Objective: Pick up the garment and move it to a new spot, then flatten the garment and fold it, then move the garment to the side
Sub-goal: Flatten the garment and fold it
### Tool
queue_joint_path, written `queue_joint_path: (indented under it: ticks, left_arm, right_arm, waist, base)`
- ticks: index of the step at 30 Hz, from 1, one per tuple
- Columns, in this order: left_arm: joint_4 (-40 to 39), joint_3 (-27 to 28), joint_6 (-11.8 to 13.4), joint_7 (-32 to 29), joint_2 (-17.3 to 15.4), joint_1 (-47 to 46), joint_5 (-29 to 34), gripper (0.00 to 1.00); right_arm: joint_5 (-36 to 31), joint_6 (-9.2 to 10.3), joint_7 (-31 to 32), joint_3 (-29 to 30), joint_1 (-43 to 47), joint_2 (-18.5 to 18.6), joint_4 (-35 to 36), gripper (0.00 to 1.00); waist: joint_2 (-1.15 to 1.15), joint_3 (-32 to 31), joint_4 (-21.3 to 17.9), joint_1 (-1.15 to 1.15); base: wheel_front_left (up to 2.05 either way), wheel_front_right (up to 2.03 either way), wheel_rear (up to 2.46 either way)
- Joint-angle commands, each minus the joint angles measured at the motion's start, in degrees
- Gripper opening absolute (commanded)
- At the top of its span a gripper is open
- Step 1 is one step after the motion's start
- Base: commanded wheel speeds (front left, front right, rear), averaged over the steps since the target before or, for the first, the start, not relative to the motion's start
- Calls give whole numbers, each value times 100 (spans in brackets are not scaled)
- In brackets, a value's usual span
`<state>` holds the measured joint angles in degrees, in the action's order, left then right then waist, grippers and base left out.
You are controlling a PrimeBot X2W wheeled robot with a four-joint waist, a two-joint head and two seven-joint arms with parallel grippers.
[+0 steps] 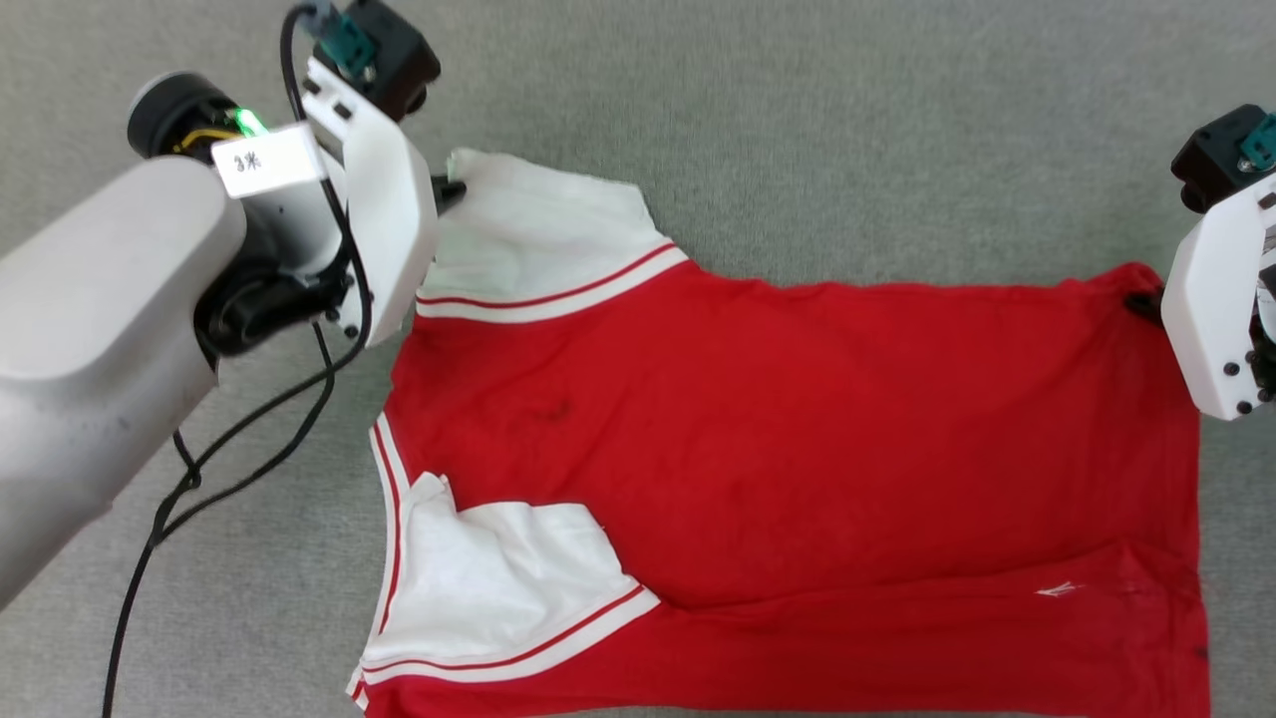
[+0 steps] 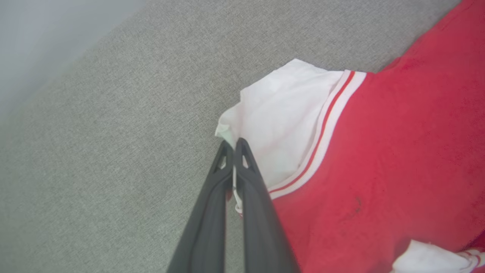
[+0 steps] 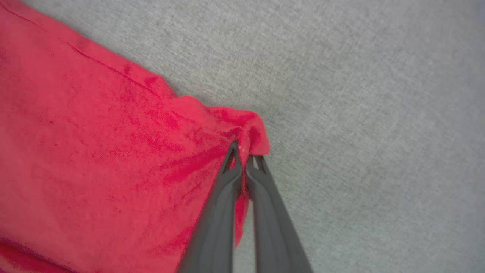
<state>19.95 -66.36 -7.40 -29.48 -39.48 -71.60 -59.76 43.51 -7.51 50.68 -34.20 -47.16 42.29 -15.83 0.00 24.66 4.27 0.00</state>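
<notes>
The garment [image 1: 778, 439], a red T-shirt with white sleeves and thin red and white stripes, lies spread sideways on the grey cloth surface. My left gripper [image 1: 451, 191] is shut on the far white sleeve's edge [image 2: 265, 125]; in the left wrist view white cloth is pinched between its dark fingers [image 2: 252, 182], with the gripper [image 2: 234, 146] at the sleeve's corner. My right gripper [image 1: 1144, 302] is shut on the red hem corner at the far right. The right wrist view has the gripper [image 3: 242, 151] clamping a bunched fold of the garment [image 3: 113, 151].
Grey woven surface [image 1: 797, 120] surrounds the shirt on all sides. A black cable [image 1: 249, 439] hangs from my left arm down across the surface at the left. The near white sleeve [image 1: 488, 588] lies folded over the red body.
</notes>
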Motion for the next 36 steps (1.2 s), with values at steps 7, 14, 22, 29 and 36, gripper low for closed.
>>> queue_joint_path:
  ticks: [7, 14, 22, 29, 36]
  left_arm:
    - [-364, -190, -1, 352, -306, 535, -61, 0]
    - [-967, -323, 207, 622, -748, 1337, -165, 0]
    - [-1753, -500, 663, 844, -1236, 2503, -357, 0]
    - [-2034, -614, 985, 980, -1403, 3388, -380, 0]
    - [-1713, -644, 1048, 1116, -1166, 3874, -478, 0]
  right_arm:
    - [174, 4, -849, -126, 534, 301, 341, 0]
    - [349, 4, -1441, -53, 1364, 488, 555, 0]
    - [422, 4, -1747, -6, 2498, 641, 736, 0]
    - [497, 4, -1878, 225, 3355, 638, 824, 0]
    - [344, 4, -1904, 289, 3612, 339, 588, 0]
  waist:
    - [0, -774, 14, 0]
    - [0, -1342, 9, 0]
    - [0, -1783, 20, 0]
    - [0, -1822, 35, 0]
    - [0, -1675, 22, 0]
  base:
    - [0, 0, 0]
    - [0, 0, 0]
    - [0, 0, 0]
    - [0, 0, 0]
    - [0, 0, 0]
